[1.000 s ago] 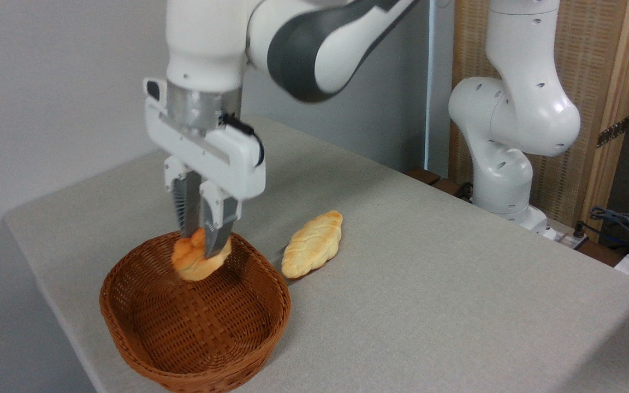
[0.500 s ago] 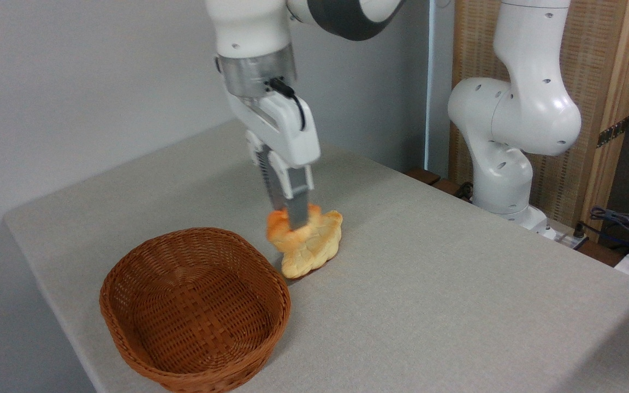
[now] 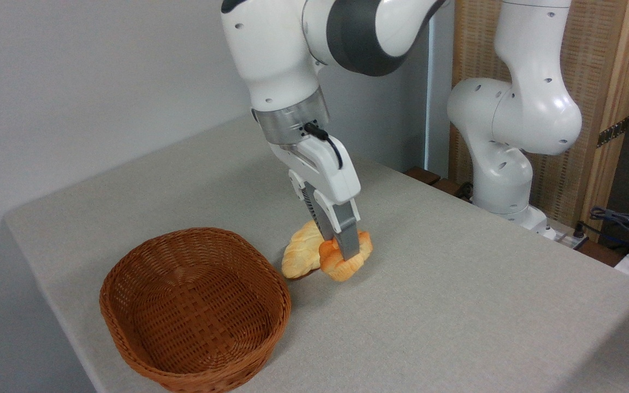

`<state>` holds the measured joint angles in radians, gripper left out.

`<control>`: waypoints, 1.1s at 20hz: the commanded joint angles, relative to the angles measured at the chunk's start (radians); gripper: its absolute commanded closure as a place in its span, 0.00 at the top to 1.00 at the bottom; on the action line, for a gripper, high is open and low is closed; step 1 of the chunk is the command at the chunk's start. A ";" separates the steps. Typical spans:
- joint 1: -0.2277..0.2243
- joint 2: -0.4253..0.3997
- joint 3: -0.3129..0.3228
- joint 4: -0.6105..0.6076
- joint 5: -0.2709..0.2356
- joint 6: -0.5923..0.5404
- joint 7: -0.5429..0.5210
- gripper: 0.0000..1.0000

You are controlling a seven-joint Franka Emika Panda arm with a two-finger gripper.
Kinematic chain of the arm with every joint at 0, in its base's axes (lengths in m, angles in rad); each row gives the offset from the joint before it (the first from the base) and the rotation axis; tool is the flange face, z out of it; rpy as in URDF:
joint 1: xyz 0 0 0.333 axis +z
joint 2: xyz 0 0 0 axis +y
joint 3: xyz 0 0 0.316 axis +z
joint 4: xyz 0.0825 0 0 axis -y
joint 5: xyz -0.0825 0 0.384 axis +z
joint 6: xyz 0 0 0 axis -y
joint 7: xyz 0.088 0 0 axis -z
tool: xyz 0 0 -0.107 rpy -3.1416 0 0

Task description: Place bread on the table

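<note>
Camera view: my jaws [image 3: 345, 252] clench the bread [image 3: 343, 260] low over the bench [image 3: 456, 305]; releasing here may knock it against the braided loaf [image 3: 302, 254].

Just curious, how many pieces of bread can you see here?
2. A round bun is held in the gripper low over the table; a braided loaf lies just behind it, partly hidden. The basket looks empty.

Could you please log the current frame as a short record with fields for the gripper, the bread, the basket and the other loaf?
gripper: shut on the bread, tilted, low over the table
bread: orange-golden bun, held right of the basket; contact with table unclear
basket: brown wicker, nothing inside
braided loaf: pale yellow, on the table, partly hidden behind the bread
</note>
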<state>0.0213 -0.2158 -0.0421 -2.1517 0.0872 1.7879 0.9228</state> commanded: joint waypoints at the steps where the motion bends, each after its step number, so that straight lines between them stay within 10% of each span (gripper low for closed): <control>1: 0.012 -0.010 0.004 -0.011 0.014 0.008 -0.012 1.00; 22: 0.011 -0.013 -0.002 0.056 0.002 0.004 -0.056 1.00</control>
<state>0.0358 -0.2196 -0.0444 -2.1354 0.0873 1.7889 0.8976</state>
